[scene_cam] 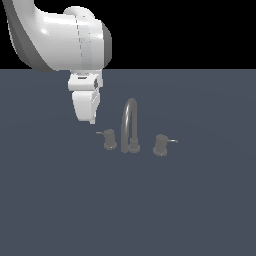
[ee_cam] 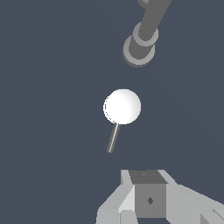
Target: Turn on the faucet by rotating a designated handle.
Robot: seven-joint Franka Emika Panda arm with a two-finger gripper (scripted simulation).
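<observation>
Gripper [ee_cam: 151, 199] above marked handle [ee_cam: 122, 106]

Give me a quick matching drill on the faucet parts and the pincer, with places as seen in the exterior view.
Things:
1. spout
2. handle
3. twin knob
4. pincer

Places:
A. furthest toward the exterior view's right, lever pointing right
B. middle, tall and arched
C. hanging above and just left of the left knob
D. left of the spout, lever pointing left

Pairs: 1-B, 2-D, 3-A, 4-C
</observation>
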